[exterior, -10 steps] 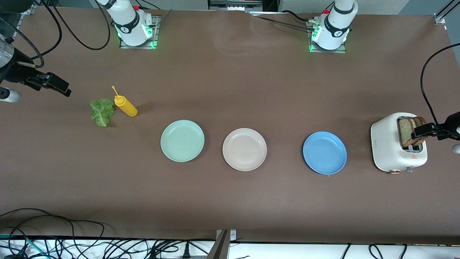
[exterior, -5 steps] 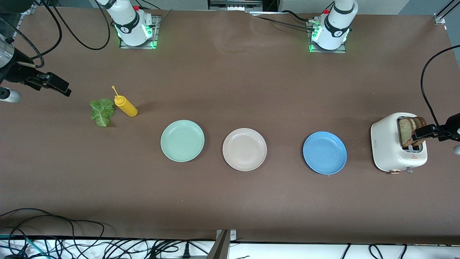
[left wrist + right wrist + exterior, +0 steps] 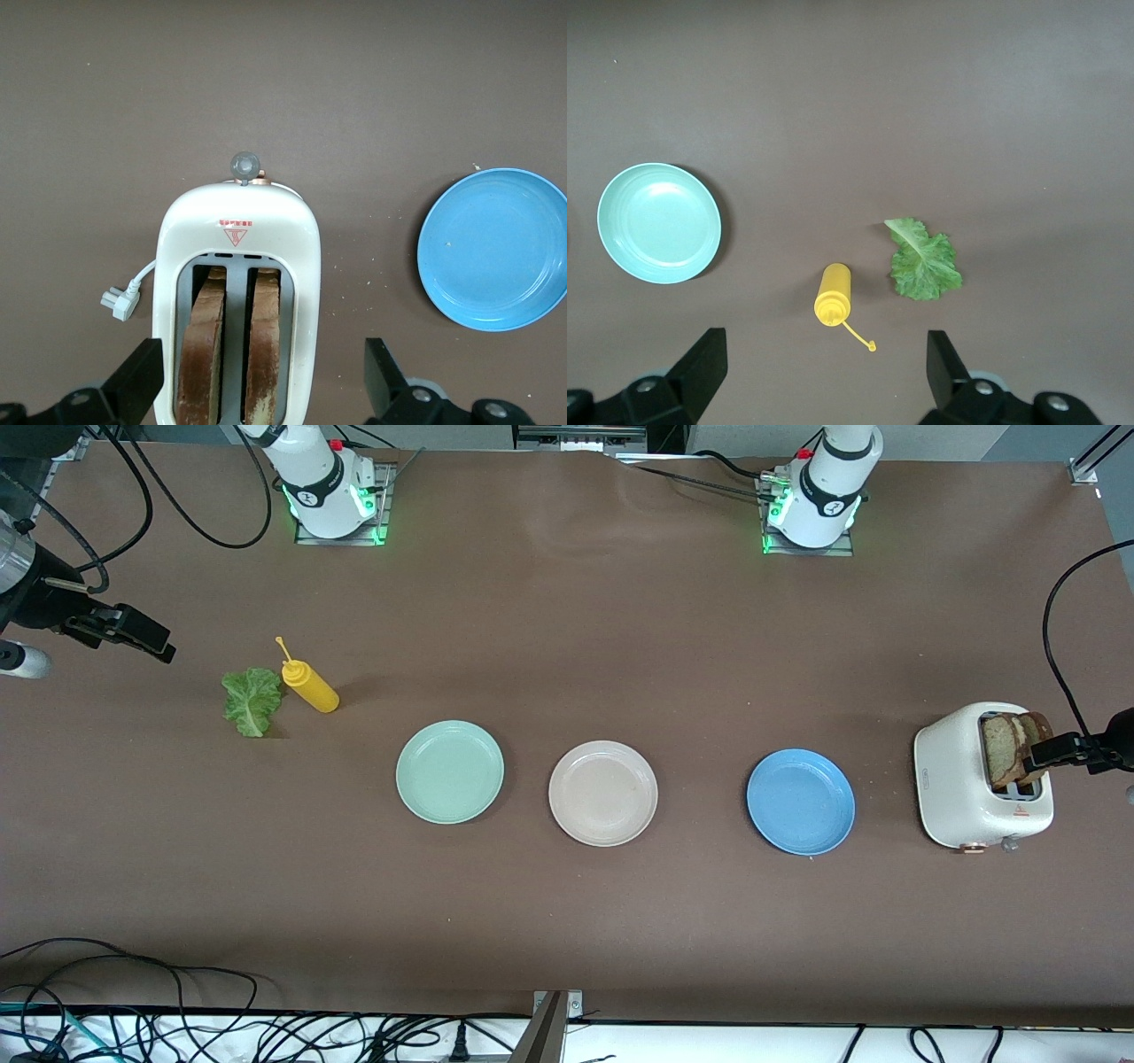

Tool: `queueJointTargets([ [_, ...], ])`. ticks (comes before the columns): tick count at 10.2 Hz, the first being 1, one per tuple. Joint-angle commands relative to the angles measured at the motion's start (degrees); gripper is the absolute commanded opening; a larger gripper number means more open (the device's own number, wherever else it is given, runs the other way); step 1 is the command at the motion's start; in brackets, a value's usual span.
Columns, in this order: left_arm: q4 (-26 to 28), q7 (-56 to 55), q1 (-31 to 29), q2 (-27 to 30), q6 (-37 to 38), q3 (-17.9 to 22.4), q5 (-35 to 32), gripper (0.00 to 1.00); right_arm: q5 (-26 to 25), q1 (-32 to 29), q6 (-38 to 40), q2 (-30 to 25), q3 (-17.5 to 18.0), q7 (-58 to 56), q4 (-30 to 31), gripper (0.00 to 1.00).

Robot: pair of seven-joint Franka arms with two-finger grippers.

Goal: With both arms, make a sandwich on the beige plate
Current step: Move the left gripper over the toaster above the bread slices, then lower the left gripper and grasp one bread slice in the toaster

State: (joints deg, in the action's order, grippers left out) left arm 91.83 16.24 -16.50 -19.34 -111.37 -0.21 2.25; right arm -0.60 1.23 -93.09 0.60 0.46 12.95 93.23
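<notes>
The beige plate [image 3: 602,793] lies bare in the middle of the table, between two other plates. Two brown bread slices [image 3: 1010,748] stand upright in the slots of a white toaster [image 3: 957,793] at the left arm's end. The left wrist view shows both slices [image 3: 202,354] from above. My left gripper [image 3: 1050,751] hovers over the toaster, open. A green lettuce leaf [image 3: 252,701] lies flat at the right arm's end. My right gripper [image 3: 146,638] hangs open in the air beside it, holding nothing [image 3: 824,363].
A mint-green plate [image 3: 450,771] and a blue plate [image 3: 801,802] flank the beige one. A yellow squeeze bottle [image 3: 310,686] lies on its side next to the lettuce. The toaster's plug [image 3: 120,301] rests on the table. Cables [image 3: 133,1027] hang along the table's edge nearest the front camera.
My left gripper has drifted slightly toward the left arm's end of the table, over the toaster. The right arm has not moved.
</notes>
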Motion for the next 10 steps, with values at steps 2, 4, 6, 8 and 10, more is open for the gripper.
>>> queueJointTargets([
  [2,13.27,1.25,-1.08,7.11,-7.70,-0.58,-0.40,1.00,0.51,-0.17,0.37,-0.07,-0.10,-0.29,-0.15,1.00],
  [4,16.53,2.03,-1.08,8.00,-9.99,-0.58,-0.23,1.00,0.51,-0.26,0.46,-0.07,-0.19,-0.29,-0.15,1.00],
  [6,17.33,2.04,-1.34,8.26,-10.18,-0.58,-0.22,0.97,0.51,-0.35,0.46,-0.07,-0.37,-0.29,-0.15,1.00],
  [8,18.99,2.04,-1.34,8.27,-12.01,-0.58,1.26,0.96,0.51,-0.35,0.46,-0.07,-0.72,-0.38,-0.15,1.00],
  [10,19.44,2.04,-1.34,8.27,-12.38,-0.58,1.45,0.96,0.51,-0.44,0.54,-0.07,-0.98,-0.38,-0.15,1.00],
])
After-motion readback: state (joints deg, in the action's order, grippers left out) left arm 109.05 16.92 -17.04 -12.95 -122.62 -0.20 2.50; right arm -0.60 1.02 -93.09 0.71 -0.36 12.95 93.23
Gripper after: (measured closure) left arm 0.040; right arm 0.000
